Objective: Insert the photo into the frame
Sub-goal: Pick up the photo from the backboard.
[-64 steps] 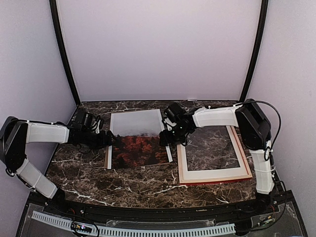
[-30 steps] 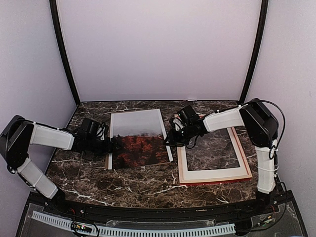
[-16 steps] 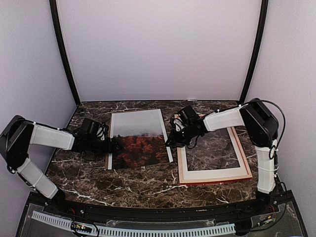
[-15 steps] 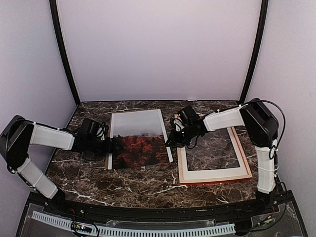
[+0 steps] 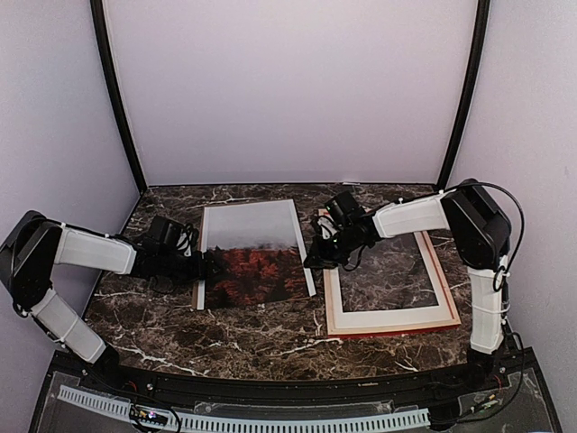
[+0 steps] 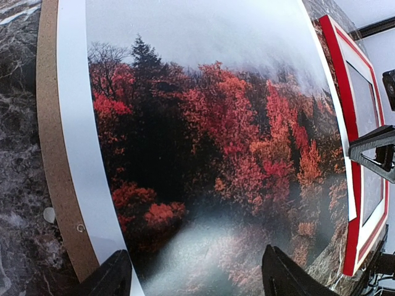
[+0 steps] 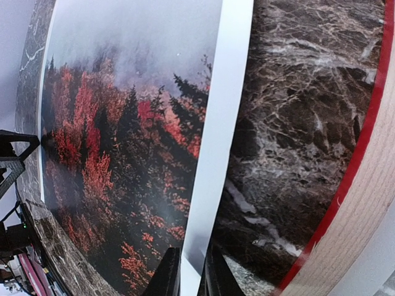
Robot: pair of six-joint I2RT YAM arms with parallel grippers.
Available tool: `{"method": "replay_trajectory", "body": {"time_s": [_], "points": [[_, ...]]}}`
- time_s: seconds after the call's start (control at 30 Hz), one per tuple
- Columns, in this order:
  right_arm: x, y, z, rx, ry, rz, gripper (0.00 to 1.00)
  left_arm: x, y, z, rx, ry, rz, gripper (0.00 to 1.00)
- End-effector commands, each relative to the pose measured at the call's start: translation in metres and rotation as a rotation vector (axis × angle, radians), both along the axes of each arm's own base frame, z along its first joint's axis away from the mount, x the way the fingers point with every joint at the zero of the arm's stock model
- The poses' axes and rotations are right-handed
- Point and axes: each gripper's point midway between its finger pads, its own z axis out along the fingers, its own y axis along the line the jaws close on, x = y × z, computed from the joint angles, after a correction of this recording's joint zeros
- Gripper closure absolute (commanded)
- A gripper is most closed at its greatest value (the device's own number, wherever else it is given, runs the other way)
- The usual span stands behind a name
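The photo (image 5: 252, 257) lies face up mid-table (image 5: 270, 334) on a brown board (image 6: 52, 154), with the frame (image 5: 388, 317) just right. The right tool (image 5: 310, 261) is closing on its right white margin. The left tool (image 5: 209, 264) gapes open at its left edge.

dark marble table (image 5: 270, 336) (white-veined), pale lilac walls (image 5: 288, 90).

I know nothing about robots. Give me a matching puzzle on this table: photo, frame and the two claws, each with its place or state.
1 photo
2 frame
3 left gripper
4 right gripper

a jaws wide open
b lying flat on the right
c closing on the photo's edge
d middle, on the brown board

Pairs: 1-d; 2-b; 3-a; 4-c
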Motion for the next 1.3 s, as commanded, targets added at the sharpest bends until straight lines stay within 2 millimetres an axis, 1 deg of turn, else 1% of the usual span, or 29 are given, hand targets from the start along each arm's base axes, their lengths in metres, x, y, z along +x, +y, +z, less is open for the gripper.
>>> {"method": "replay_trajectory", "body": {"time_s": [0.0,0.4,0.5,0.67,0.87,0.9,0.97,1.0,1.17,1.27], "points": [[0.005,0.011,0.032,0.071,-0.052,0.026,0.86,-0.015,0.004,-0.017,0.031,0.065,-0.006,0.25],[0.002,0.017,0.041,0.119,-0.049,0.047,0.88,-0.014,0.002,-0.018,0.029,0.065,-0.010,0.25],[0.001,0.019,0.039,0.128,-0.041,0.052,0.88,-0.014,0.001,-0.017,0.029,0.065,-0.012,0.25],[-0.002,0.021,0.031,0.136,-0.015,0.058,0.88,-0.013,0.000,-0.016,0.027,0.061,-0.014,0.25],[-0.004,0.025,0.034,0.178,-0.006,0.062,0.91,-0.012,-0.001,-0.013,0.020,0.055,-0.016,0.25],[-0.004,0.025,0.035,0.179,-0.009,0.064,0.93,-0.012,-0.002,-0.012,0.015,0.051,-0.019,0.25],[-0.003,0.025,0.040,0.181,-0.019,0.066,0.99,-0.012,-0.004,-0.010,0.006,0.044,-0.021,0.25],[-0.003,0.025,0.041,0.181,-0.025,0.065,1.00,-0.012,-0.004,-0.008,0.003,0.038,-0.022,0.24],[0.000,0.018,0.052,0.139,-0.065,0.058,1.00,-0.008,-0.006,0.006,-0.016,0.001,-0.016,0.23],[0.004,0.006,0.065,0.071,-0.114,0.043,1.00,-0.006,-0.008,0.024,-0.037,-0.037,-0.016,0.22]]}}
